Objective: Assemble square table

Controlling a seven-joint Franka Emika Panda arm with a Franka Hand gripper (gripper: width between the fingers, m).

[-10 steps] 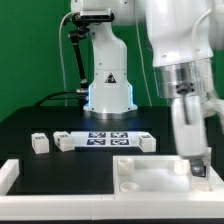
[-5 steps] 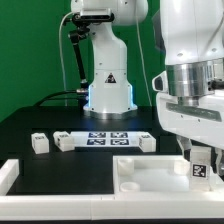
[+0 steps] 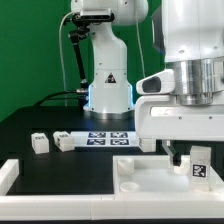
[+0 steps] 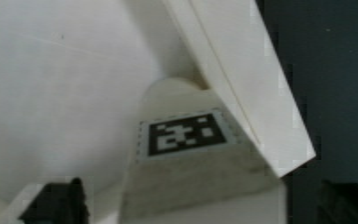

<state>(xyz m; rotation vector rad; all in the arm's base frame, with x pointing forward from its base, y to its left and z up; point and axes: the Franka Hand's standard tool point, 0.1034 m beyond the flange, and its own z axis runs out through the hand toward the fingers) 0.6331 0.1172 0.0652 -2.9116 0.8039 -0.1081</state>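
Note:
The white square panel (image 3: 150,175) lies with its rimmed, recessed underside up at the front of the exterior view. A short white leg (image 3: 200,165) with a marker tag stands upright at the panel's right end. My gripper (image 3: 186,156) hangs just over that corner, one dark finger (image 3: 178,157) to the left of the leg. In the wrist view my gripper (image 4: 199,202) is open, its fingertips (image 4: 55,202) far apart and touching nothing. Between and beyond them lie a grey tagged surface (image 4: 188,135) and the panel's white rim (image 4: 247,90).
Three loose white legs (image 3: 39,142), (image 3: 66,141), (image 3: 147,141) lie on the black table around the marker board (image 3: 108,138). A long white bar (image 3: 10,174) edges the front left. The arm's base (image 3: 108,92) stands at the back.
My wrist has turned over the panel's right corner, so the hand now shows broadside. The tagged leg has stayed upright at about the same spot.

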